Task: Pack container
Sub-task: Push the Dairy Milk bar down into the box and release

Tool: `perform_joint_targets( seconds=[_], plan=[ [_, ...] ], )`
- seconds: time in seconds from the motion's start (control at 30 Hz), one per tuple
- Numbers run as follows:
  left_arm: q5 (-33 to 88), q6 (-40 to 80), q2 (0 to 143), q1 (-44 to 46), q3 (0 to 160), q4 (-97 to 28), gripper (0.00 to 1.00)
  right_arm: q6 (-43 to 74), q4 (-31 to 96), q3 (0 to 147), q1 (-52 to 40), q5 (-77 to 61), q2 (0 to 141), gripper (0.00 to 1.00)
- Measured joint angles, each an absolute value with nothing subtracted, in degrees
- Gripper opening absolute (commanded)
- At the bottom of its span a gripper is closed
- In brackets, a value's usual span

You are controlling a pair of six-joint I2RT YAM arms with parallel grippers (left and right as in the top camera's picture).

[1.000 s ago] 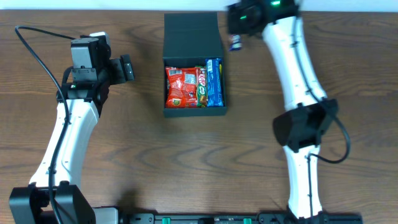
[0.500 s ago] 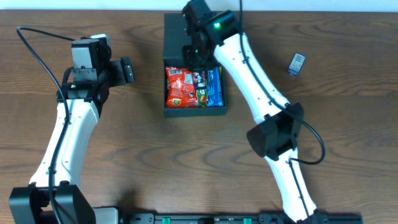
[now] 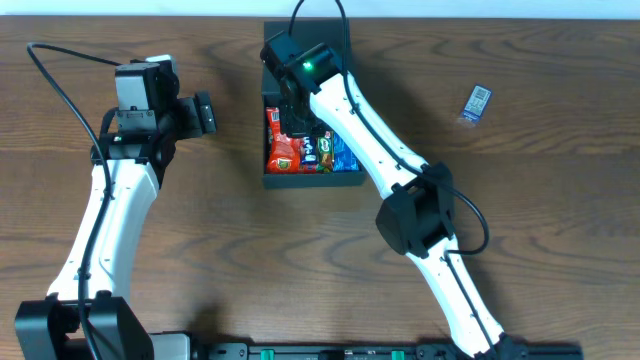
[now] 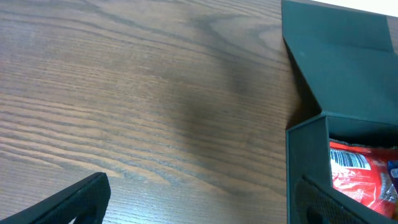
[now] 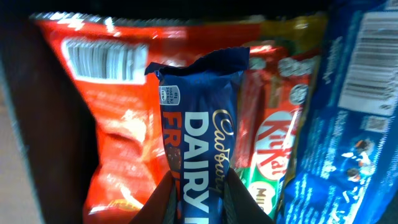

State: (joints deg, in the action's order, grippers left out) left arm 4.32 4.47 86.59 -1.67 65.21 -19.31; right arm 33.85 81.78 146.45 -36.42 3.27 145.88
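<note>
The container (image 3: 308, 60) sits at the upper centre of the overhead frame on the wooden table (image 3: 300, 270). Its flap lid (image 3: 330, 45) lies open, extending from the box toward the top edge of the frame. The compartment holds a red snack packet (image 3: 283, 150) on the left, a KitKat bar (image 3: 323, 150) beside it, and a blue packet (image 3: 346, 155) against the right wall.

The right gripper (image 5: 200, 202) is positioned over the open compartment, its arm crossing the box from the lower right of the overhead frame. In the right wrist view, the jaws are nearly closed and clamp a dark blue Cadbury Dairy Milk bar (image 5: 199, 124) at the bottom centre of the frame. The bar stands lengthwise above the red snack packet and the KitKat bar, with the blue packet at the right edge. Whether the bar touches the packets below cannot be determined.

The left gripper (image 3: 203, 110) is at the upper left of the overhead frame, well apart from the left wall of the container. Its jaws are spread fully and hold nothing.

A small blue packet (image 3: 476, 102) lies alone on the table at the upper right of the overhead frame.
</note>
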Motion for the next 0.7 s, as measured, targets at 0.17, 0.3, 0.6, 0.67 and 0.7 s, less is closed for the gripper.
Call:
perform_joint_targets(
  seconds=[0.17,0.3,0.6,0.67,0.7],
  plan=[
    [4.32,4.47,86.59,-1.67,65.21,-19.31,0.95,35.2,81.17,146.43,-36.45,6.35,146.17,0.32],
    [4.32,4.47,86.59,-1.67,65.21,-19.31,0.95,35.75,81.1,146.43,-36.45,7.22,147.3,0.65],
    [4.32,4.47,86.59,-1.67,65.21,-19.31,0.95,35.27,80.73,146.41,-35.4,7.6,147.68,0.64],
    [4.32,4.47,86.59,-1.67,65.21,-19.29,0.95,34.98,80.31,146.63,-34.46,7.38,147.3,0.66],
    [4.32,4.47,86.59,-1.67,65.21,-19.29,0.96,34.74,79.83,146.82,-34.0,7.4,146.87,0.7]
  ],
)
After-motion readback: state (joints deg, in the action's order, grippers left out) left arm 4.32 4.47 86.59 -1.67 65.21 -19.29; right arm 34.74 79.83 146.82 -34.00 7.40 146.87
